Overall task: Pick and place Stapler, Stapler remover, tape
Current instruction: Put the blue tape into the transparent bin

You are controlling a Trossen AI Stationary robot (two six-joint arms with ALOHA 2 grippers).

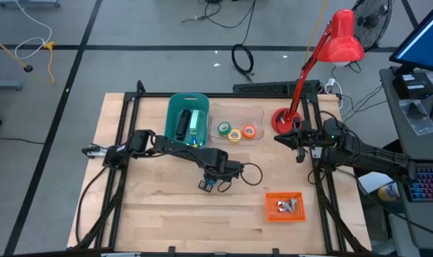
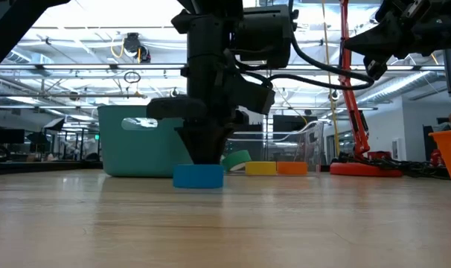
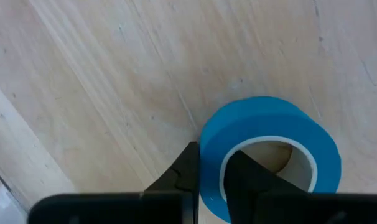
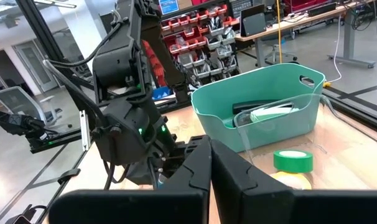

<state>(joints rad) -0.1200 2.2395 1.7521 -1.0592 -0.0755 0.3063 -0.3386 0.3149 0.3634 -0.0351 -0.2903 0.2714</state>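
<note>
Bare tabletop [image 1: 159, 207] surrounds the left claw [image 3: 208, 177] pinching the blue tape roll's [image 3: 269, 149] wall

No text, label, brand, number or sign is showing clearly enough to read in any view; the screens and shelf bins are showing nothing legible.

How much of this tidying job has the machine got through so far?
Done, it seems: staplers lie in the teal bin, green, yellow and orange tape rolls sit in the clear tray, and small metal pieces fill the orange tray. In hand: the left gripper has pinched the wall of the blue tape roll on the table. Left: carrying it over, probably to the clear tray. The right gripper waits, shut, near the red lamp.
</note>
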